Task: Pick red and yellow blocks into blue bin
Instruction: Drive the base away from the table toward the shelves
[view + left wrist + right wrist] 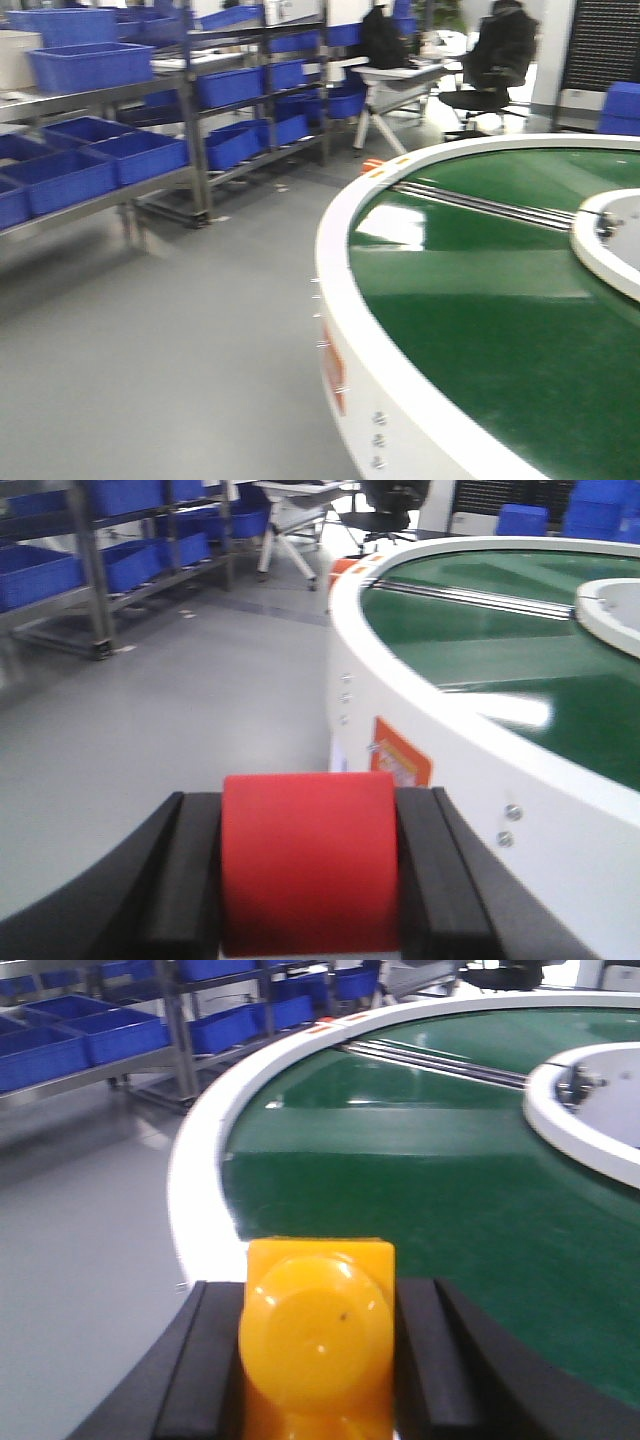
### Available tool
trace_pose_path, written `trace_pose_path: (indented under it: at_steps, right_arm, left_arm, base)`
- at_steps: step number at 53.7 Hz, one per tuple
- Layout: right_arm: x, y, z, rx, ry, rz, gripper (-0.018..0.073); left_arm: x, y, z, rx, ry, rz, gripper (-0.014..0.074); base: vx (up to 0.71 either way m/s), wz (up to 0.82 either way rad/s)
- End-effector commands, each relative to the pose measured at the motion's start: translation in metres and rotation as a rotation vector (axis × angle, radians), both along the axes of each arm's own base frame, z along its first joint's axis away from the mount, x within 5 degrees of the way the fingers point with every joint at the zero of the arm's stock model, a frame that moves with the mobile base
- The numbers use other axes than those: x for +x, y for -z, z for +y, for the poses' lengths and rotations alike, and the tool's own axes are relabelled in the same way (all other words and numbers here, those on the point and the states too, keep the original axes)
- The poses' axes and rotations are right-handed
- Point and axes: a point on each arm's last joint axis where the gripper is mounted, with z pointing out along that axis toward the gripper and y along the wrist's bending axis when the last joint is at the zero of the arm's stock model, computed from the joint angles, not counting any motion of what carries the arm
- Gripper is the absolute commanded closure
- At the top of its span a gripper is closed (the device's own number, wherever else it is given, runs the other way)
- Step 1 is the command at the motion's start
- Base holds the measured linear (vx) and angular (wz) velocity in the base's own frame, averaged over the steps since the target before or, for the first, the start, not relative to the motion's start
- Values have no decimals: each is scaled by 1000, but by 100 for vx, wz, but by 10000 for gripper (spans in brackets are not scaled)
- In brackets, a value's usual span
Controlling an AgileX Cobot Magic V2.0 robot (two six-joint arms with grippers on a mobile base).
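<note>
Your biggest thing is the round turntable (470, 310), with a glossy green top and a white rim, and neither block lies on it. Beyond the grey floor (180, 340) stand metal shelves (193, 150) loaded with blue bins (140, 155). These are rectangular tubs with thick rims, set side by side on every level. You cannot tell from these views what lies in them.

Your left tool (308, 820) is clamped on the red block (308, 880), with one black finger pressed to each side. It is held up with the floor and the turntable's rim behind it. The block is plain, smooth and evenly red.

Your right tool (318, 1295) grips the yellow block (318, 1345) the same way, with the turntable's near edge behind it. The block has a square body, and a round stud faces the camera.
</note>
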Motion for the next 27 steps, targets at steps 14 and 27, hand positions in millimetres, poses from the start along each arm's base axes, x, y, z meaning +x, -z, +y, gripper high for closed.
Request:
trace_pose_path:
  at_steps: [14,27]
  right_arm:
    - [0,-15,2,-16,-29,-87,569]
    - [0,-15,2,-16,-29,-87,569]
  left_arm:
    - [0,-16,2,-36,-23,-95,596]
    - [0,-16,2,-36,-23,-96,596]
  base:
    - [-16,65]
    - [-7,59]
